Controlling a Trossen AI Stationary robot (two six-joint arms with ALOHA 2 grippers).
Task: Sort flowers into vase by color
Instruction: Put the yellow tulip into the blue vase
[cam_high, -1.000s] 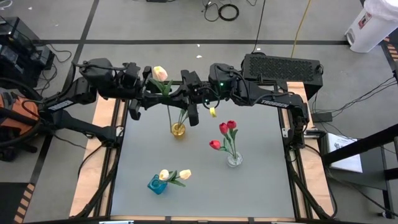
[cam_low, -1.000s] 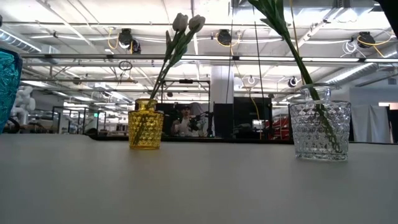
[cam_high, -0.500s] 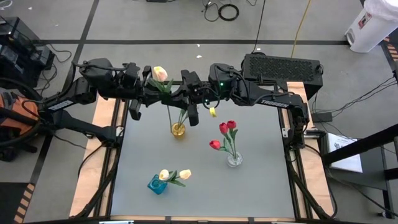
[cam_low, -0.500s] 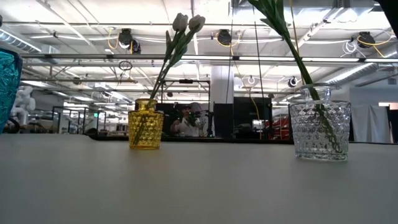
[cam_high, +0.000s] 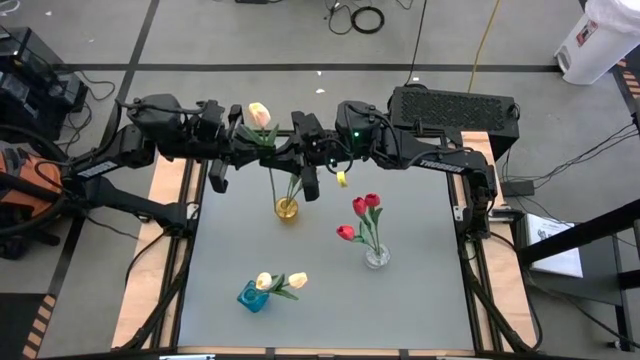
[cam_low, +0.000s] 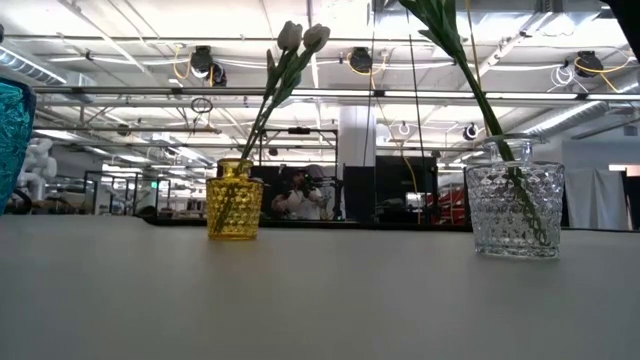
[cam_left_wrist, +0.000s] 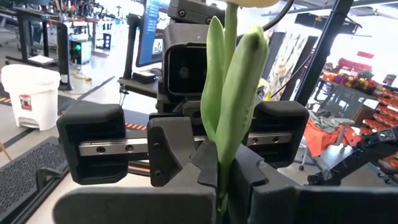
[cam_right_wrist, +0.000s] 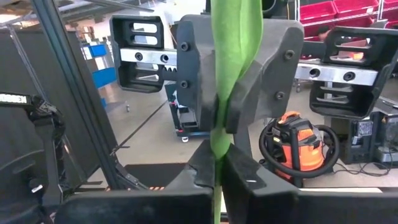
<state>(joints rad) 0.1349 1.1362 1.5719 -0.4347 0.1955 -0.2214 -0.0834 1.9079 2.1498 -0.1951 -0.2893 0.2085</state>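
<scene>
High view: both arms meet over the far edge of the bench (cam_high: 400, 300). The left gripper (cam_high: 262, 152) and right gripper (cam_high: 284, 153) face each other, jaws closed on the green stem of one pale yellow tulip (cam_high: 259, 114), whose head lies just beyond them. Below them stands a yellow vase (cam_high: 287, 209) with thin stems rising from it. To its right a clear vase (cam_high: 377, 256) holds red tulips (cam_high: 365, 207); nearer the front edge a blue vase (cam_high: 252, 296) holds two pale yellow tulips (cam_high: 281, 282).

Low view: the yellow vase (cam_low: 235, 200) carries two white tulips (cam_low: 302, 37) leaning right; the clear vase (cam_low: 514, 197) stands at right, the blue vase (cam_low: 14, 130) at the left edge. No gripper shows.

Left wrist view: the left jaws are closed on the stem and leaves (cam_left_wrist: 231, 93), with the right gripper (cam_left_wrist: 211, 155) directly opposite, pinching the same stem.

Right wrist view: the right jaws are closed on the stem (cam_right_wrist: 229, 68); the left gripper (cam_right_wrist: 224, 106) grips it just beyond.
</scene>
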